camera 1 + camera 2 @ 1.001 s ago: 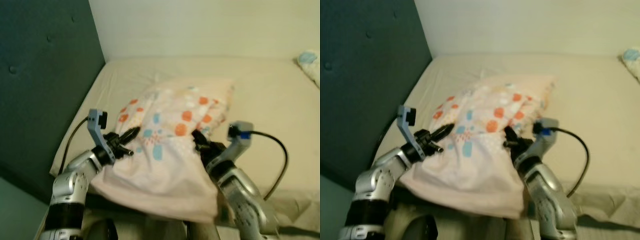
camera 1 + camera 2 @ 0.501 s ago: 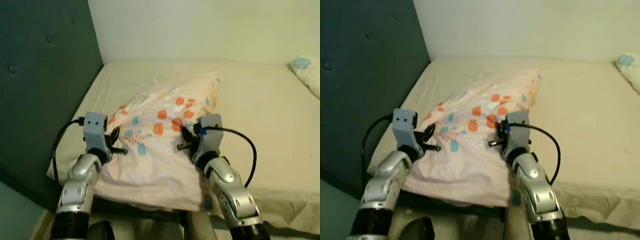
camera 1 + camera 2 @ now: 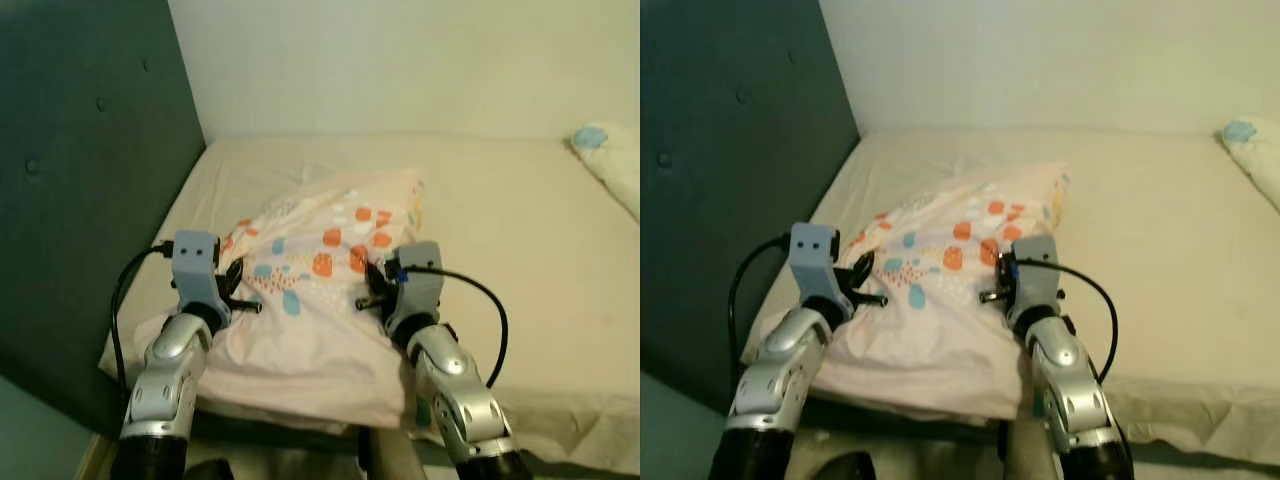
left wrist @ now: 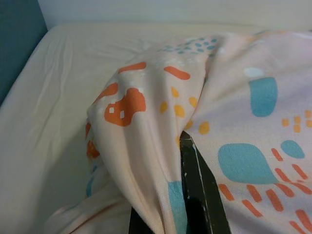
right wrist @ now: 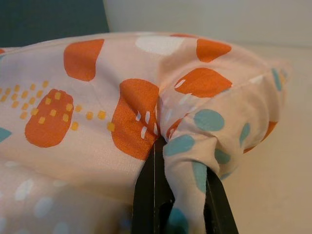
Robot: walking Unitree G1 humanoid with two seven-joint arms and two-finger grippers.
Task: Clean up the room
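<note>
A patterned pillow, pale pink with orange and teal blotches, is held up over the bed near its left edge, close to the dark teal headboard, with its near end hanging a little over the mattress edge. Both arms are at work on it. The left claw grips the pillow's left side, and the left wrist view shows a fold of the cover pinched between its black fingers. The right claw has hold of the right side, where the right wrist view shows its fingers clenched on a bunched ridge of the fabric. The step in hand looks like tidying the bed by putting this pillow in its place: it is grasped at both sides, and held up over the mattress. The next move probably calls for carrying the pillow with both claws together toward the headboard, keeping the two grips level so the cover does not slip out of either pinch, since the hold is on loose fabric rather than on the filling. A second small pillow lies at the far right of the bed, well apart.
</note>
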